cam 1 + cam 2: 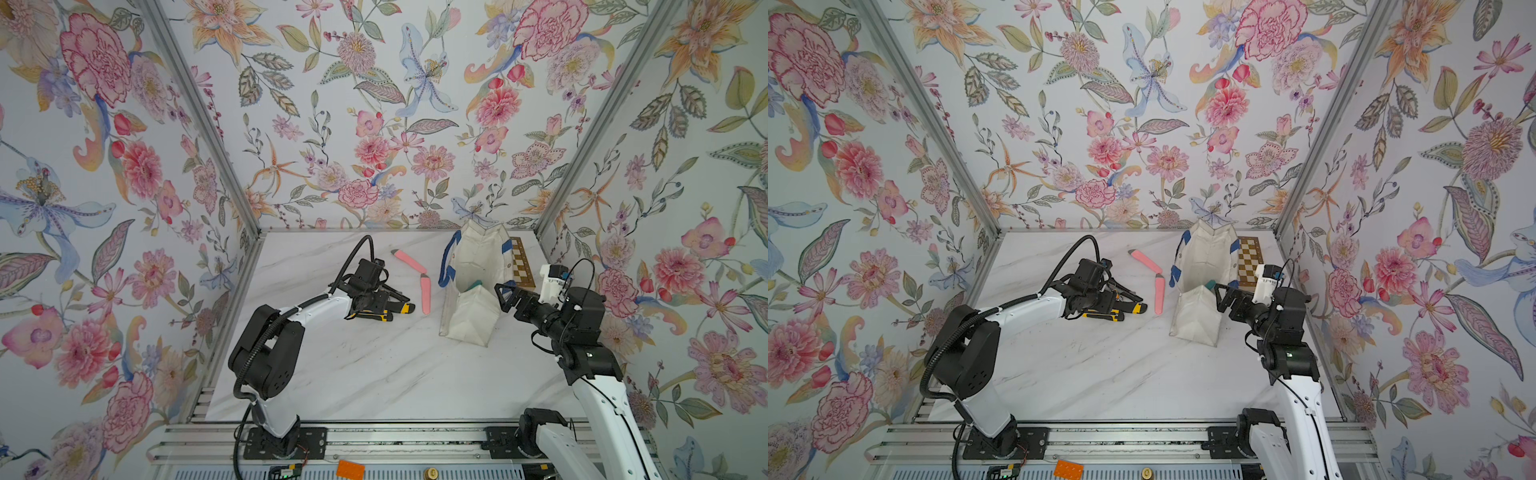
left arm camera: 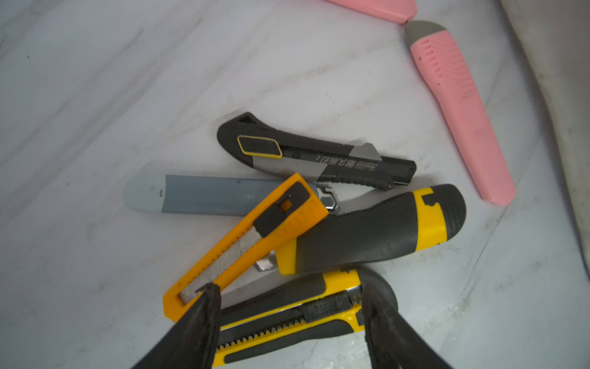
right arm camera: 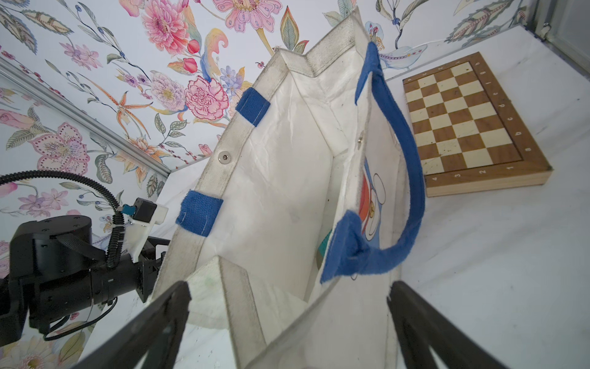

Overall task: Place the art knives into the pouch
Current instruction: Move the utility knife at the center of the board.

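1. Marble surface (image 1: 374, 374), floral walls; the pouch (image 1: 478, 257) stands open on my right.
2. Reaching step: my left gripper (image 2: 287, 294) moves over the art knives (image 2: 287, 322), jaws apart; my right gripper (image 3: 289, 287) gapes at the pouch's rim.
3. Next: clamp one firmly, lift, carry over.

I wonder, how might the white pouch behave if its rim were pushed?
Probably floppy: the pouch shows creased, sagging fabric walls. It may tip or slide, standing tall on a smooth marble table.
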